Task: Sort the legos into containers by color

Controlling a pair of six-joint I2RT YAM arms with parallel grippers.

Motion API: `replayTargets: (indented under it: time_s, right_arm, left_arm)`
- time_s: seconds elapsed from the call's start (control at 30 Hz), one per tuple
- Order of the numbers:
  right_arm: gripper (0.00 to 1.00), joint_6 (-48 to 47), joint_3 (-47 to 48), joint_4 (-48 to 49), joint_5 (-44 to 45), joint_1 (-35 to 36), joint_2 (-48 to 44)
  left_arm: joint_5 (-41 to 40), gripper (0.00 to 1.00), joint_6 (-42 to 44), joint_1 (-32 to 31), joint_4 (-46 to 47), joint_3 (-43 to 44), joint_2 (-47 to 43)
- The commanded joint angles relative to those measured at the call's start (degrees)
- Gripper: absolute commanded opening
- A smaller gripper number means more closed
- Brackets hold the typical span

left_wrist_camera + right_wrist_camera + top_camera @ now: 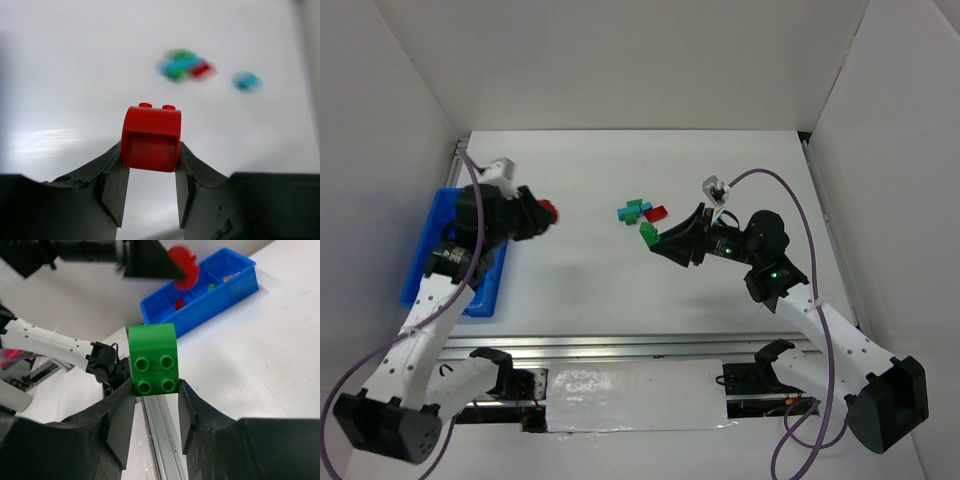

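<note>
Your left gripper (pixel 151 155) pinched the red brick (pixel 151 135), with the tray (pixel 418 260) just left of it; your right gripper (pixel 156 390) pinched a green brick (pixel 152 355), well right.

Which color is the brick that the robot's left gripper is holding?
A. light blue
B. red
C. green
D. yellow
B: in the left wrist view the left gripper pinches a red brick with two studs on top; the green brick sits in the right gripper.
</note>
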Motion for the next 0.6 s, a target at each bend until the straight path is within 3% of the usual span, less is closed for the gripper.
replayTargets:
  time_s: [0.0,0.1,0.13,0.33,0.57]
  right_arm:
    - [0.00,-2.3,-0.7,-2.8,2.8,-0.4,-2.4]
    - [0.00,-2.0,-1.4,-3.1,3.5,-0.3,-3.5]
    - [0.00,-1.8,-1.7,-3.2,3.5,-0.3,-3.8]
    - [0.00,-2.2,-1.8,-4.5,2.8,-0.3,-4.3]
    - [0.00,-2.4,-2.0,-6.0,1.4,-0.4,-6.0]
  left_arm:
    - [-23.7,0.00,-7.9,17.5,-19.5,4.6,6.1]
    - [-23.6,0.00,-10.9,30.9,-18.8,1.4,7.5]
    - [-24.5,0.00,-11.9,32.6,-18.6,0.9,7.9]
    - [-35.9,0.00,-21.2,35.2,-21.7,2.9,14.3]
    - [-32.9,0.00,-23.6,40.4,-19.2,2.0,19.1]
